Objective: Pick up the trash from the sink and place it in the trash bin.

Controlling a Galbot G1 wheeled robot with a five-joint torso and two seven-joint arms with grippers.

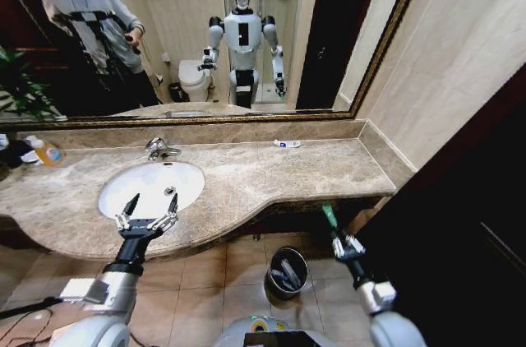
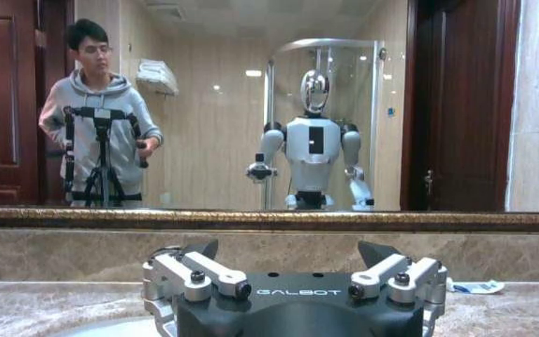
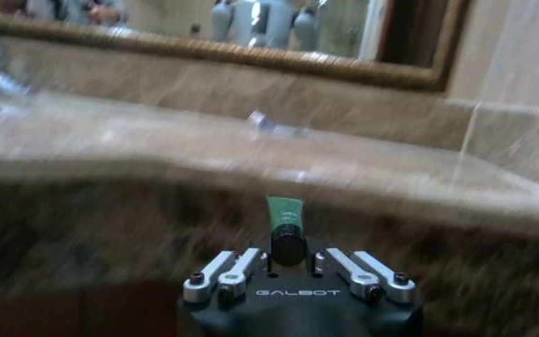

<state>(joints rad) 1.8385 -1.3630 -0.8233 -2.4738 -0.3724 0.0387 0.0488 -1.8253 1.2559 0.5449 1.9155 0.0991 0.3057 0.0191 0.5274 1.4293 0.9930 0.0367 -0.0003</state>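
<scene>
Now my right gripper (image 1: 339, 236) is clenching a small green tube (image 1: 329, 215) beside the marble counter (image 1: 271, 178), off to the side of the round black bin (image 1: 286, 273); my left gripper (image 1: 146, 214) is hanging released over the white oval sink (image 1: 152, 188).

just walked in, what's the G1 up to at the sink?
It's clearing toiletry trash into the trash bin on the floor under the counter. The right gripper is shut on a small green tube, held below the counter edge, off to the side of the bin rather than over it. The left gripper is open at the near rim of the sink. A white-and-blue tube lies on the counter by the mirror. The bin already holds a few items.
</scene>
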